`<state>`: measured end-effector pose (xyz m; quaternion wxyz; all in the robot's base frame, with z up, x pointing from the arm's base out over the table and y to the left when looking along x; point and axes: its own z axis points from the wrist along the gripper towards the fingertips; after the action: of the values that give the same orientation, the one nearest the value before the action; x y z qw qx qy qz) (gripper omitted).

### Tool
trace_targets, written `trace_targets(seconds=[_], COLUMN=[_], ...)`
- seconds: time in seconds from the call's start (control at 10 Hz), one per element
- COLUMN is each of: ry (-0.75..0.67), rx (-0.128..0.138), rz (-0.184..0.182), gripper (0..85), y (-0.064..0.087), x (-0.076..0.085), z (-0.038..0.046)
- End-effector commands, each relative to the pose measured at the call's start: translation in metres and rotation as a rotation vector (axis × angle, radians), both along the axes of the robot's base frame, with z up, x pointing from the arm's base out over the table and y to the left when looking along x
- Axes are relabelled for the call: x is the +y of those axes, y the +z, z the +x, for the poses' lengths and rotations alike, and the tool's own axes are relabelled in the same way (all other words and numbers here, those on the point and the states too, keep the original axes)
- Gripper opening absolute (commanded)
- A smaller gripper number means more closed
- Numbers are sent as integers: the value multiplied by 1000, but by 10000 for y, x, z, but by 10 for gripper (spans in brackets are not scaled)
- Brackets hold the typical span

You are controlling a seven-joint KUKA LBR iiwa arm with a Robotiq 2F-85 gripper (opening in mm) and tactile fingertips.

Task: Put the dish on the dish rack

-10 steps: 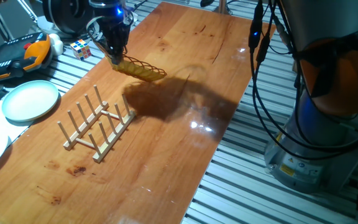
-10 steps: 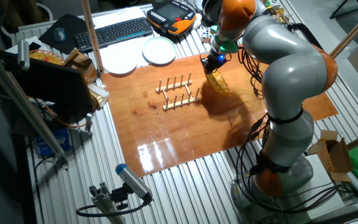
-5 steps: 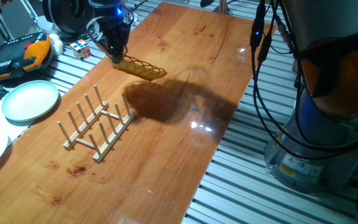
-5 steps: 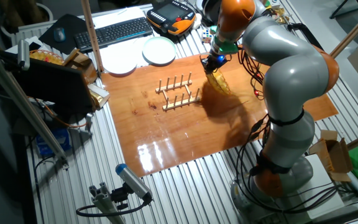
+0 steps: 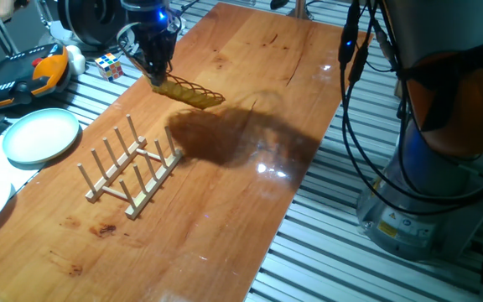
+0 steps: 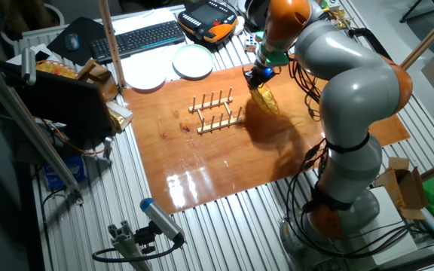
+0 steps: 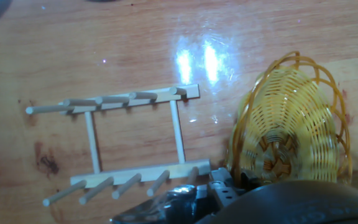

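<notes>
My gripper [image 5: 156, 74] is shut on one edge of the dish [image 5: 193, 93], an amber-yellow woven-looking dish with a looped rim. The dish hangs tilted above the wooden board, past the far end of the dish rack [image 5: 132, 172]. From the other fixed view, the dish [image 6: 264, 99] hangs just right of the dish rack [image 6: 215, 111], under the gripper [image 6: 261, 77]. In the hand view the dish [image 7: 291, 124] fills the right side and the dish rack [image 7: 135, 140] lies to its left, its pegs bare. Only the gripper's base [image 7: 232, 186] shows there.
A pale white-green plate [image 5: 40, 136] sits left of the rack, off the wooden board [image 5: 225, 210]. A Rubik's cube [image 5: 110, 65] and an orange-black pendant [image 5: 23, 75] lie behind it. A keyboard [image 6: 138, 39] is at the left edge. The arm's base [image 5: 426, 193] stands at the right.
</notes>
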<state>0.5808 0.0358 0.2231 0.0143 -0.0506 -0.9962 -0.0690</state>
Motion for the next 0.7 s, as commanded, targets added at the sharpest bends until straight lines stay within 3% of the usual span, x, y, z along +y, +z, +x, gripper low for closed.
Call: trace_targets(seconds=[0.0, 0.1, 0.3, 0.6], ry=[-9, -24, -36, -13], rx=[15, 37, 57, 36], rz=[30, 53, 36, 58], gripper=[7, 7, 7, 7], y=[0, 0, 78, 300], x=[1, 1, 73, 326], z=[2, 2, 12, 24])
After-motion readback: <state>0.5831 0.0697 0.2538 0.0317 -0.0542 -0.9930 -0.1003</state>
